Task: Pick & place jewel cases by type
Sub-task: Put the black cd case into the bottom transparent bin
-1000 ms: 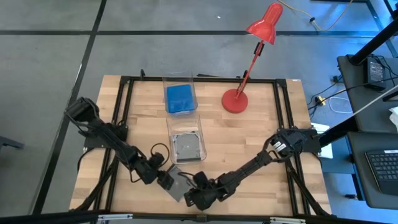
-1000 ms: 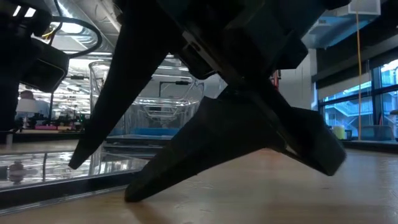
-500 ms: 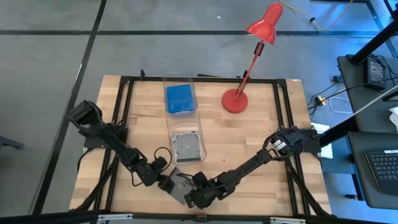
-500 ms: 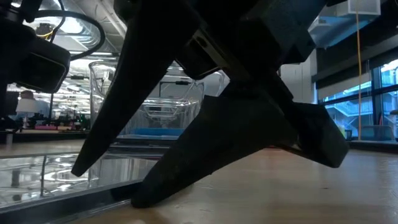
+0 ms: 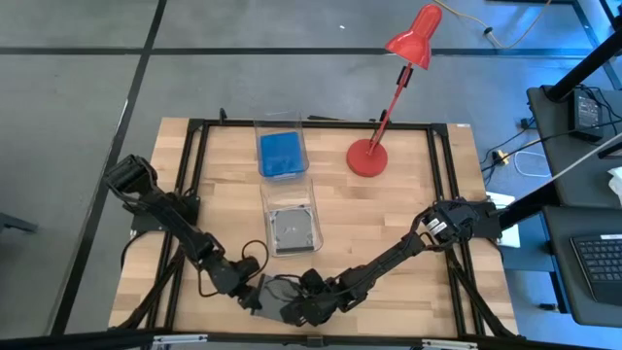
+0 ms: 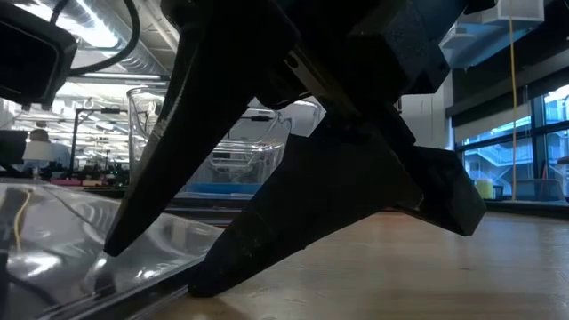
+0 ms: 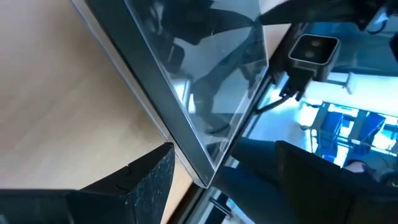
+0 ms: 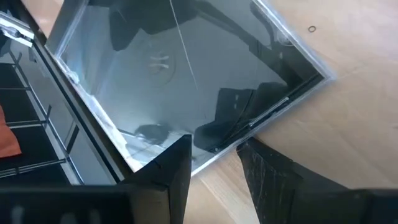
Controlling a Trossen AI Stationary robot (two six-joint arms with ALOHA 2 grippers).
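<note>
The left gripper has moved nearer the table's front edge since a second ago, and the grey jewel case point(image 5: 275, 295) between the grippers has gone from lying flat to tilting up on one side, as the low view shows. On the left, the left gripper point(image 5: 251, 296) sits at the case's left edge near the front edge of the table point(image 5: 389, 224); its wrist view has the case's corner between its fingers point(image 7: 146, 180), which are set wide apart. Just right of it, the right gripper point(image 5: 296, 309) meets the case's other side, its fingers point(image 8: 171, 165) set narrowly with the case's edge running across the gap between them, though whether they pinch it cannot be told. Behind them, along the table's middle, stand two clear bins: the nearer bin point(image 5: 292, 223) holds another grey case point(image 5: 293, 229), the farther bin point(image 5: 282, 151) by the back edge holds a blue case point(image 5: 281, 154). Right of those, a red lamp point(image 5: 369, 156) stands near the back edge. Open wood lies on the right half of the table.
</note>
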